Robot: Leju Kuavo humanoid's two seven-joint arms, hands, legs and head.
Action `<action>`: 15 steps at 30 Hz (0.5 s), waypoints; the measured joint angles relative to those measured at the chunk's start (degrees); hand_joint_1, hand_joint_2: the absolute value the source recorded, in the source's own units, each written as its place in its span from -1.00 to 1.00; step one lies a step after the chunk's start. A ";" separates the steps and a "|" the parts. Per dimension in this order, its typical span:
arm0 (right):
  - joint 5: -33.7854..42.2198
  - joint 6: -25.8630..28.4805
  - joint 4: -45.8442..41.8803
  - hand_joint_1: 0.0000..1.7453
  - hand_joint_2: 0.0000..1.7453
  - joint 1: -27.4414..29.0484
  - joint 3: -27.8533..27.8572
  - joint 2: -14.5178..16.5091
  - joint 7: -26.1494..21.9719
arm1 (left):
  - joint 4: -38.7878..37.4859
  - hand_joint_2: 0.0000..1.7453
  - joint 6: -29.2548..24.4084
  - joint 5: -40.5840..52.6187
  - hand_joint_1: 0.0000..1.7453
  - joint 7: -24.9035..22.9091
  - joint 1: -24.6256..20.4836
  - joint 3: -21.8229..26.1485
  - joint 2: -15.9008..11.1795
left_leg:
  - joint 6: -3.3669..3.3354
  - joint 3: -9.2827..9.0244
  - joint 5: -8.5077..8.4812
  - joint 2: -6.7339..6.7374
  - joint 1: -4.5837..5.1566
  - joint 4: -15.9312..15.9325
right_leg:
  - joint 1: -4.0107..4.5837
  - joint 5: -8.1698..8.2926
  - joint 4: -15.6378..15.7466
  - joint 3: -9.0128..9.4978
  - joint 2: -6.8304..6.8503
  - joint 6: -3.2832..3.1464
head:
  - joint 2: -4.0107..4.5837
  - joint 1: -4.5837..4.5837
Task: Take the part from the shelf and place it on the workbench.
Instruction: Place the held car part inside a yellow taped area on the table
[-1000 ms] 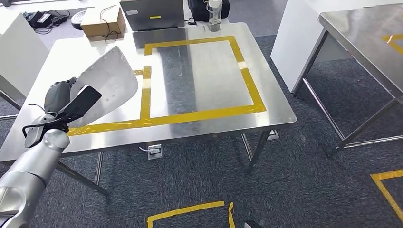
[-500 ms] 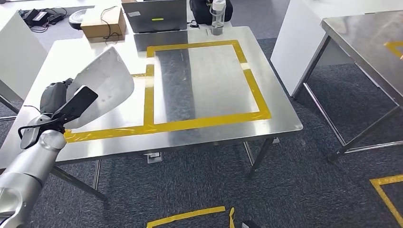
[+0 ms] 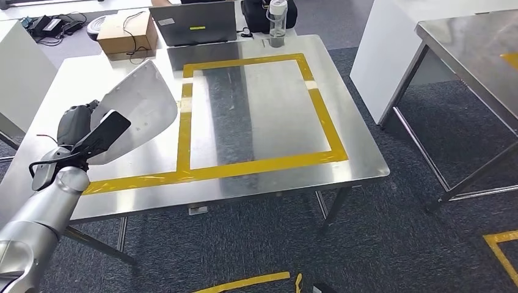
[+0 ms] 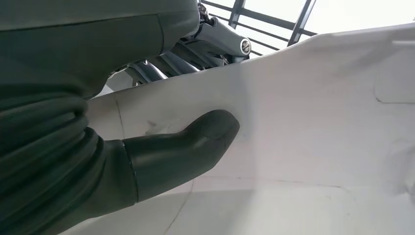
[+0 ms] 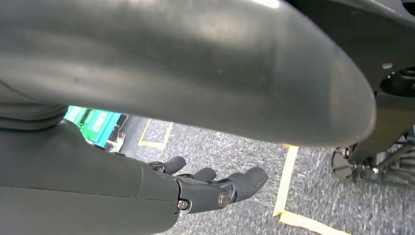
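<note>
- Part (image 3: 137, 104): one white, curved, shell-like panel, held up in the left robot hand (image 3: 82, 131) above the left side of the table (image 3: 360, 165), not touching it.
- Left robot hand grips the part's lower edge; in the left wrist view the thick thumb (image 4: 181, 147) presses flat on the white surface (image 4: 318, 112), with the darker fingers behind the panel.
- Right robot hand (image 5: 210, 188) hangs over grey carpet with yellow tape lines; its fingers are loosely extended and apart, and it holds nothing.
- One steel table lies ahead of the left robot hand, marked with one yellow tape rectangle (image 3: 327, 128) beyond and to the right of the held part.
- At the table's far edge, well beyond the hand: one cardboard box (image 3: 125, 33), one laptop (image 3: 195, 24), one clear bottle (image 3: 277, 21).
- A second steel table (image 3: 464, 49) stands far to the right.
</note>
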State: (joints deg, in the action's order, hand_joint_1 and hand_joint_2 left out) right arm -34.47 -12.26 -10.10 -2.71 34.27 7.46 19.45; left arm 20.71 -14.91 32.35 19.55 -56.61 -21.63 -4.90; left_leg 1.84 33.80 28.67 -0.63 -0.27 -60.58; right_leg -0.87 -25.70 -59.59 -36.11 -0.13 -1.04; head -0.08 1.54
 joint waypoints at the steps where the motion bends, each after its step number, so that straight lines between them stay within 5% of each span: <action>1: -0.16 0.02 0.00 -1.00 -1.00 -0.02 0.00 -0.01 0.03 | 0.07 1.00 0.00 -0.03 1.00 0.11 0.10 0.02 -0.34 | 0.24 1.16 1.01 0.10 -0.05 -2.41 | -0.06 -0.19 0.13 0.41 -0.02 -0.40 | 0.01 -0.10; 4: -0.71 0.04 0.00 -1.00 -1.00 0.12 0.00 -0.03 0.06 | -0.14 1.00 0.01 -0.25 1.00 0.26 0.74 0.09 -1.50 | 0.52 7.64 4.02 0.22 -0.07 -13.04 | 0.11 -0.99 0.14 1.31 -0.14 -0.96 | 0.01 -0.24; 6: -0.92 0.03 0.00 -1.00 -1.00 0.33 0.00 -0.06 0.08 | -0.33 1.00 0.01 -0.39 1.00 0.34 1.30 0.15 -2.14 | 0.27 9.46 2.15 0.23 -0.05 -13.87 | 0.26 -1.59 0.14 2.06 -0.21 -0.95 | 0.01 -0.25; 8: -0.92 0.02 0.00 -1.00 -1.00 0.41 0.00 -0.08 0.08 | -0.37 1.00 0.01 -0.43 1.00 0.37 1.46 0.19 -2.48 | -0.34 7.04 -2.71 0.23 0.11 -6.82 | 0.39 -2.29 0.14 3.04 -0.19 -0.80 | 0.01 -0.24; 10: -0.82 0.03 0.00 -1.00 -1.00 0.35 0.00 -0.07 -0.04 | -0.36 1.00 -0.02 -0.44 1.00 0.37 1.41 0.24 -2.65 | -1.00 3.92 -5.31 0.23 0.52 -0.24 | 0.52 -2.91 0.14 3.59 -0.17 -0.38 | 0.01 -0.24; 15: -0.30 0.20 0.00 -1.00 -1.00 0.32 0.00 -0.06 -0.15 | -0.29 1.00 -0.35 -0.43 1.00 0.34 1.59 0.31 -2.18 | -2.32 2.27 -4.79 0.06 0.60 2.42 | 0.50 -3.91 -0.16 3.67 -0.11 1.17 | 0.00 -0.19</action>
State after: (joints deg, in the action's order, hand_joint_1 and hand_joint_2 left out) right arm -34.77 -12.06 -10.10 -2.39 34.27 7.40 19.30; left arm 20.43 -15.27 31.92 19.89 -55.02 -21.32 -7.08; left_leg -0.48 36.07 23.88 -0.57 0.33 -58.16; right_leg -0.38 -29.61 -59.75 -32.44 -0.24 0.13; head -0.08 1.35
